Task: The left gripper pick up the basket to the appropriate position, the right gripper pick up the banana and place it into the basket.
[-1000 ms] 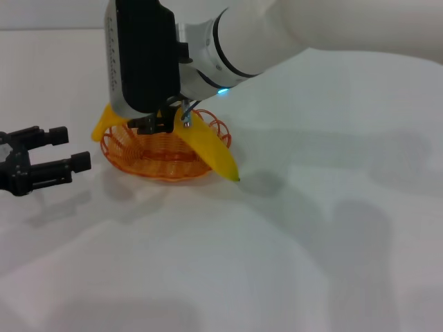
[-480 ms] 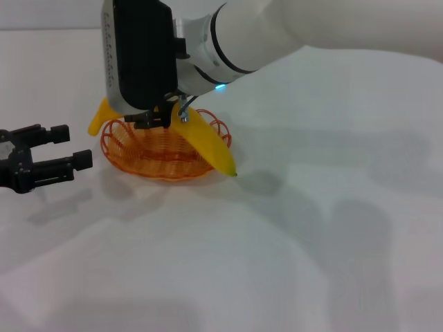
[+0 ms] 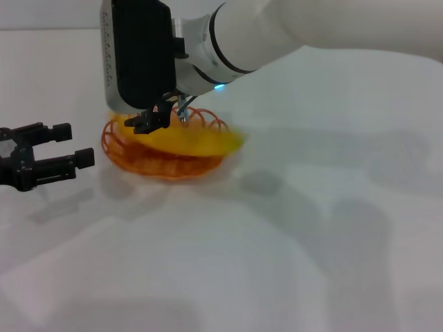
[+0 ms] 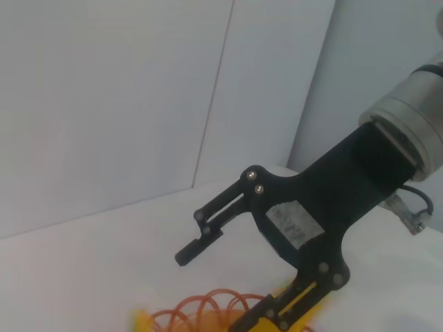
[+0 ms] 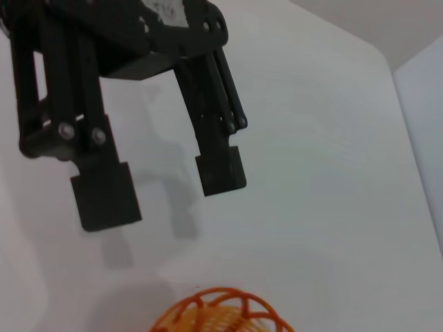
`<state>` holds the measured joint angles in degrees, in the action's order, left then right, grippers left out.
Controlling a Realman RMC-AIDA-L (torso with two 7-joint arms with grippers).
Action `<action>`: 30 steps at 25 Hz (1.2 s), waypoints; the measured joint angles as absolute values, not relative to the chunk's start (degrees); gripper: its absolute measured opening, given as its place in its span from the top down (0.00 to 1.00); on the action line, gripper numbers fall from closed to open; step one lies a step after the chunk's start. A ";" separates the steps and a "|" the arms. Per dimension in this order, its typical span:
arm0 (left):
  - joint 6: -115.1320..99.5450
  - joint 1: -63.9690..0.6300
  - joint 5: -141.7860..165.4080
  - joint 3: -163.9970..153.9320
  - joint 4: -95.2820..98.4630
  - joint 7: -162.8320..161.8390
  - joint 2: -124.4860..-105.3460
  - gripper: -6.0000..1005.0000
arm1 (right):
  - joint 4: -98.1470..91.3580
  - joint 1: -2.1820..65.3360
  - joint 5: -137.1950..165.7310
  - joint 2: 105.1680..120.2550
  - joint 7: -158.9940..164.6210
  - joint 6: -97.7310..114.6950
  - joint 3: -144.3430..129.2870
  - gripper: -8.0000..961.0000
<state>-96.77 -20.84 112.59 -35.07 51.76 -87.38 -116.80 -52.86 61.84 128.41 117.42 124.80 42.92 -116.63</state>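
While lying across the basket (image 3: 135,158), the banana (image 3: 187,142) points rightward.

The basket (image 3: 163,155) is thin orange wire, openly looped; the banana (image 3: 190,142) has smooth, matt yellow skin. The right gripper (image 4: 266,266) is matt black metal with bright screw heads and a white paper-like label; the table (image 3: 311,242) is smooth, matt white.

Blurred along its whole length in the head view: the banana (image 3: 190,142), its dark tip not made out. Hidden behind the right gripper (image 3: 160,117): the far rim of the basket (image 3: 166,166). Cut off at the left edge: the left gripper (image 3: 69,145). Cropped by the lower edge in both wrist views: the basket.
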 joint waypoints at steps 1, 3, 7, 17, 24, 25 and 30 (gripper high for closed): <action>-96.77 -20.84 112.59 -35.07 51.76 -87.39 -116.80 0.21 | -52.95 61.77 128.41 117.41 124.80 42.92 -116.63 0.32; -96.77 -20.84 112.59 -35.07 51.76 -87.41 -116.80 0.21 | -53.10 61.70 128.41 117.41 124.80 42.91 -116.63 0.31; -96.77 -20.75 112.59 -35.07 51.40 -87.39 -116.79 0.21 | -54.22 61.26 128.27 117.42 124.80 42.89 -116.32 0.30; -96.70 -20.64 112.59 -34.79 50.56 -87.16 -116.63 0.21 | -67.40 52.22 128.48 116.84 121.33 49.33 -106.58 0.29; -96.67 -20.74 112.59 -34.99 50.71 -87.31 -116.62 0.21 | -72.84 45.85 126.90 116.79 117.10 58.30 -96.58 0.30; -96.67 -20.74 112.59 -35.00 50.74 -87.32 -116.62 0.21 | -73.33 45.09 125.82 116.79 116.00 59.78 -95.29 0.30; -96.69 -20.55 112.58 -35.02 50.97 -87.15 -116.65 0.21 | -74.13 42.20 117.06 116.63 107.90 73.04 -84.02 0.30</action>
